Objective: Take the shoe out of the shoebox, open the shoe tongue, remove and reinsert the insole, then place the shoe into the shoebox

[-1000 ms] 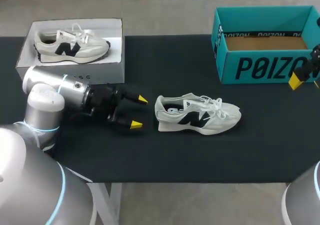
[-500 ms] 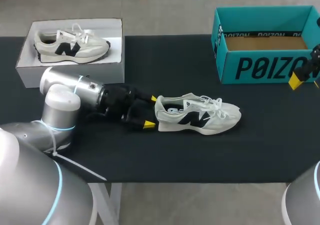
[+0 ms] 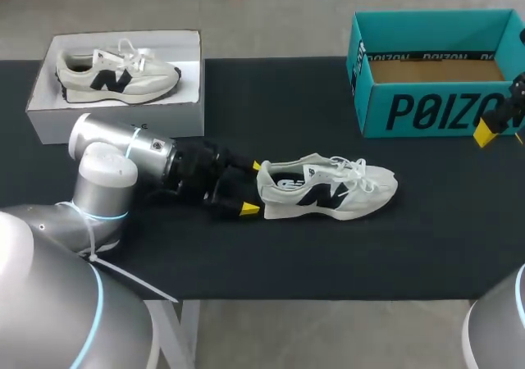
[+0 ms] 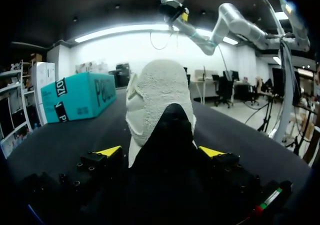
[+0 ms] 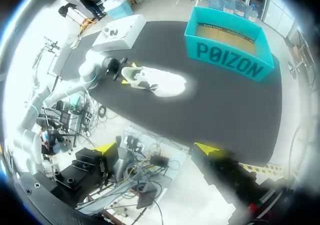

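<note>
A white-and-grey shoe (image 3: 328,189) with a black logo lies on its sole in the middle of the black table (image 3: 271,254), toe to the right. My left gripper (image 3: 252,188) is open, with one yellow tip on each side of the heel. In the left wrist view the heel (image 4: 160,100) fills the space between the fingers (image 4: 109,151). The open teal shoebox (image 3: 435,74) stands at the back right and appears empty. My right gripper (image 3: 492,127) hangs at the right edge near the box front. It is open (image 5: 156,149) and holds nothing, high above the table.
An open white box (image 3: 49,107) holding a second, matching shoe (image 3: 119,74) sits at the back left, just behind my left arm (image 3: 123,160). The black table surface lies bare between the shoe and the teal box.
My left gripper has slid right along the table until its fingers flank the shoe's heel. The shoe has shifted slightly to the right. The right arm has stayed put.
</note>
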Robot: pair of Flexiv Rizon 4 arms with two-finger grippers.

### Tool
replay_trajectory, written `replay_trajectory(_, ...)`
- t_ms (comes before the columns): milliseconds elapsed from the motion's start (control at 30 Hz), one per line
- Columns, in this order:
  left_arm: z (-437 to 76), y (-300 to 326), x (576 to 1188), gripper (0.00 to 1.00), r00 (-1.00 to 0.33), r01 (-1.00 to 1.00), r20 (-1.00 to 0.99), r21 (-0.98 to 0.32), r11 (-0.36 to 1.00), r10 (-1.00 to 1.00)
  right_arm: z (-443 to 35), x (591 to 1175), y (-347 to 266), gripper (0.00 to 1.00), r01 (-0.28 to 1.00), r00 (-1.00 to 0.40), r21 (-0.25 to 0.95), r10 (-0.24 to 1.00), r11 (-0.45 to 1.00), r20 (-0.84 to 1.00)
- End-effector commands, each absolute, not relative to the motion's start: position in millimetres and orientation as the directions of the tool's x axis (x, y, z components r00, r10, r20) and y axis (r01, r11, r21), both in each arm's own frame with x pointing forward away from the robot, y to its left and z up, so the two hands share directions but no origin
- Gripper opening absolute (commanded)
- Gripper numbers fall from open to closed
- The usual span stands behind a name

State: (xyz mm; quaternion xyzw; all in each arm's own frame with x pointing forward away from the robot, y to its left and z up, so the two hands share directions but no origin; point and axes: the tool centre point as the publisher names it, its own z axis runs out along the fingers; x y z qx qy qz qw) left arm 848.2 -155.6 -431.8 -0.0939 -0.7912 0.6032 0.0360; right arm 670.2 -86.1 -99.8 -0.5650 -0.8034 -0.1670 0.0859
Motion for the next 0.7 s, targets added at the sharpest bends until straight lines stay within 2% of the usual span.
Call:
replay_trajectory(33, -430, -153, 840, 1.0, -0.984, 0.103, -0.059, -0.959, 0.262, 0.17, -100, 672, -85, 1.0, 0.937, -0.346, 0.166, 0.879, 0.307, 0.327)
replay_trajectory(700, -424, -157, 840, 1.0, -0.991, 0.08, -0.052, -0.968, 0.237, 0.123, -100, 672, -85, 1.0, 0.937, -0.346, 0.166, 0.879, 0.307, 0.327)
